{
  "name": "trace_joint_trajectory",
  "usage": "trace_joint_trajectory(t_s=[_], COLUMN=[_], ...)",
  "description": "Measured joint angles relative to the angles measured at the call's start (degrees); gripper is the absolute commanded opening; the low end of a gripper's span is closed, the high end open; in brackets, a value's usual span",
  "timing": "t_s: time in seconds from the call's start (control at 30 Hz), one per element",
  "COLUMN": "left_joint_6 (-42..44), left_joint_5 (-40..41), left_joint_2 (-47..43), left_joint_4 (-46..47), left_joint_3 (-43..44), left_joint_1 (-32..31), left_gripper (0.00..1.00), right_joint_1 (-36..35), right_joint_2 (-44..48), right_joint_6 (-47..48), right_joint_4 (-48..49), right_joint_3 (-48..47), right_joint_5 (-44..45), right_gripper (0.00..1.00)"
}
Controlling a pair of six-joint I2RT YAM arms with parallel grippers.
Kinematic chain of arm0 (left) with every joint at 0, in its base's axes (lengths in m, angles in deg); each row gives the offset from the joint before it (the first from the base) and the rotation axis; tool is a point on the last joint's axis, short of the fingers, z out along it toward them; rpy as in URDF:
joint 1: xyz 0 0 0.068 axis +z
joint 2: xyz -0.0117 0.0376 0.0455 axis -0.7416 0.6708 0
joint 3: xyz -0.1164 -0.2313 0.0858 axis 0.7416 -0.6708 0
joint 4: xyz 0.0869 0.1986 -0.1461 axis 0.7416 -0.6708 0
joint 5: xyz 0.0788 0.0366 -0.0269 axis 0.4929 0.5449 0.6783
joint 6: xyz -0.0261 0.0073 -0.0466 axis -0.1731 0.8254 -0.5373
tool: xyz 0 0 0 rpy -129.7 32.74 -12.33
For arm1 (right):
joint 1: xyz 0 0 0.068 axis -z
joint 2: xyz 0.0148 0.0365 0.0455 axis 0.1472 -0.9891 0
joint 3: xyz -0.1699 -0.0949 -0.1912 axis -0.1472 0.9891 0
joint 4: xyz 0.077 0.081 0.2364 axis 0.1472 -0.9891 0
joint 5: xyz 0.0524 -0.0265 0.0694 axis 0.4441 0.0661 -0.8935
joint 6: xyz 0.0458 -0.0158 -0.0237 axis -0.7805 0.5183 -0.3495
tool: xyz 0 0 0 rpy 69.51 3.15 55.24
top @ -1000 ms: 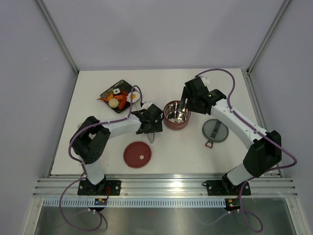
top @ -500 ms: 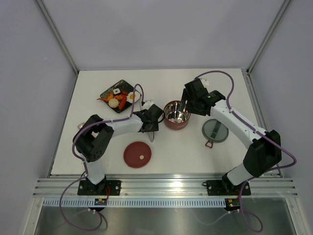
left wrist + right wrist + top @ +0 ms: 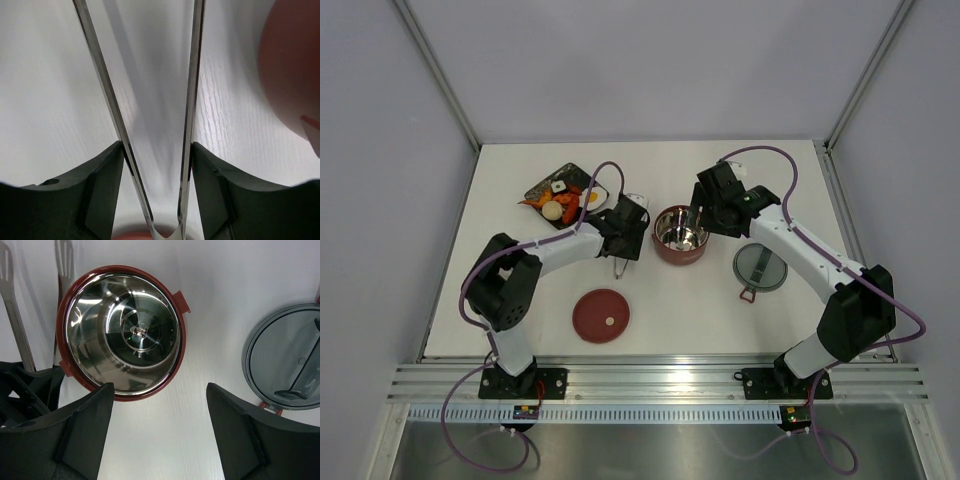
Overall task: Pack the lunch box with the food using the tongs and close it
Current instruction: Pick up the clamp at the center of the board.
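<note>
White matte table (image 3: 700, 310), pale grey walls. At far left I see a black rectangular tray (image 3: 544, 182) holding the toy food (image 3: 565, 200): white egg, orange bits, beige lump. My left gripper (image 3: 156, 145) is clamped on the slim silver metal tongs (image 3: 107, 100), a finger against each thin arm. A flat dark-red round lid (image 3: 601, 315) lies nearer me. The dark-red round lunch box pot (image 3: 122, 332), mirror-steel inside, stands mid-table. My right gripper (image 3: 159, 387) hangs by its right rim, jaws wide apart. A grey round lid (image 3: 285, 360) lies rightmost.

A white table (image 3: 720, 310) carries a black rectangular tray (image 3: 540, 187) toward its far-left corner, a dark-red round disc (image 3: 601, 315) near its near edge, and a grey round lid (image 3: 760, 267) toward its right edge.
</note>
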Motion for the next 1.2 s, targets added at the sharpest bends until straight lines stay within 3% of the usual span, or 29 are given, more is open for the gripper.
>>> trace_joint_trajectory(t_s=[0.07,0.23,0.27,0.93,1.2], left_joint_6=[2.6,6.7,7.0,1.9,0.4], left_joint_5=[-0.3,-0.5,-0.6,2.8,2.2], left_joint_2=[0.6,2.6,2.9,3.9,9.5], left_joint_4=[-0.5,-1.3,-1.5,2.0,3.4], left_joint_3=[1.6,3.4,3.4,3.1,6.6], left_joint_1=[0.7,1.6,1.6,1.9,2.6], left_gripper=[0.68,0.98,0.99,0.99,0.97], right_joint_1=[0.0,0.0,0.0,0.0,0.0], right_joint_2=[0.0,0.0,0.0,0.0,0.0], right_joint_6=[0.0,0.2,0.3,0.7,0.7], right_joint_4=[0.0,0.1,0.1,0.1,0.1], right_joint_3=[0.2,0.6,0.7,0.7,0.7], right_joint_5=[0.0,0.0,0.0,0.0,-0.1], right_gripper=[0.82,0.82,0.82,0.82,0.82])
